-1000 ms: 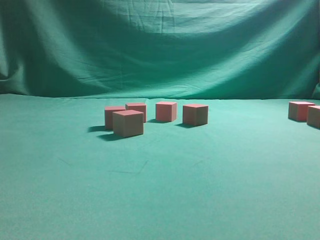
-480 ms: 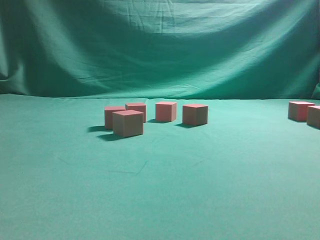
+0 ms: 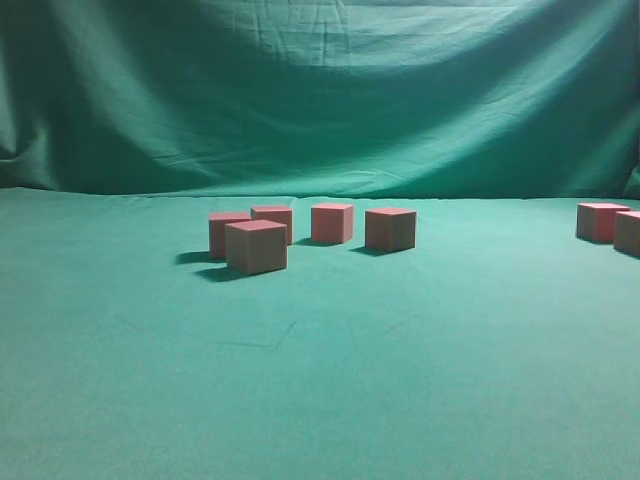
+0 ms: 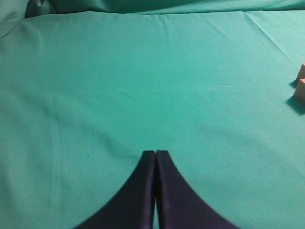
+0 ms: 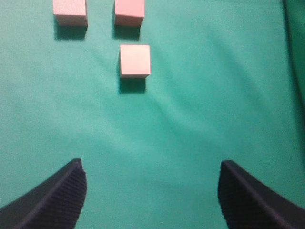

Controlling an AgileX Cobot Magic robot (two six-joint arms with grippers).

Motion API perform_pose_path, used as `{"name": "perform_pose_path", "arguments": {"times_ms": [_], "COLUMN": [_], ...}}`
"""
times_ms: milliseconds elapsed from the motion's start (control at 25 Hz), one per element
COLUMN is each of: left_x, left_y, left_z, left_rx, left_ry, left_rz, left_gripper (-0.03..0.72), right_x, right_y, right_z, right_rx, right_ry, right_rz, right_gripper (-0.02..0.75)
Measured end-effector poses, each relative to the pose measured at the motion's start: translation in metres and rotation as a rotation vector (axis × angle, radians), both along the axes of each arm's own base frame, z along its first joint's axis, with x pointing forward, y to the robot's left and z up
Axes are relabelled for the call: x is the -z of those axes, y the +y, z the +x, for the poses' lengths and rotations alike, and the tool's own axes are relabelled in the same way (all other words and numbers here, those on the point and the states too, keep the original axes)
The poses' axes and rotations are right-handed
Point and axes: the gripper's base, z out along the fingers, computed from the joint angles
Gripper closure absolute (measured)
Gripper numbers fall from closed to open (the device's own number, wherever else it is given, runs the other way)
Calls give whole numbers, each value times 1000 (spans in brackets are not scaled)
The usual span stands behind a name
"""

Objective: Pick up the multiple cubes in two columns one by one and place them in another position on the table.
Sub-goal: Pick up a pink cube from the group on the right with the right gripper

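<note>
While both arms idle clear of exterior view, cubes (image 3: 256, 246) sit mid-frame on bench (image 3: 320, 380), two more at right edge. Right pincer (image 5: 151, 186) released wide, empty, aimed below nearest cube (image 5: 135, 60), likely next pick. Left pincer (image 4: 155, 155) clenched, empty.

In the exterior view there are seven cubes (image 3: 256, 246) on one table (image 3: 320, 380): a group of five near the middle and two at the right edge. The right wrist view shows three cubes (image 5: 135, 60). The left wrist view shows two cubes (image 4: 300, 89), cut by the edge.
</note>
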Motion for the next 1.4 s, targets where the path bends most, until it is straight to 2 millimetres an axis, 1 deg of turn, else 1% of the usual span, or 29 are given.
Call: {"name": "perform_pose_path", "arguments": {"times_ms": [160,280,400,720,920,1160,1360,1400], "left_x": [0,0,0,0,0,0,0,0], "left_y": [0,0,0,0,0,0,0,0], "left_z": [0,0,0,0,0,0,0,0], "left_rx": [0,0,0,0,0,0,0,0], "left_ry": [0,0,0,0,0,0,0,0], "left_rz": [0,0,0,0,0,0,0,0], "left_gripper": [688,688,688,688,688,688,688,688], "right_x": [23,45,62,98,111,126,129,129], "right_y": [-6,-9,-10,-8,-6,-5,-4,-4], "right_z": [22,36,50,78,88,95,99,100], "right_rx": [14,20,12,-19,-38,-49,-57,-58], "right_ry": [65,142,159,121,91,98,68,60], "right_rz": [45,53,57,68,74,72,79,81], "right_gripper": [223,223,223,223,223,223,223,279]}}
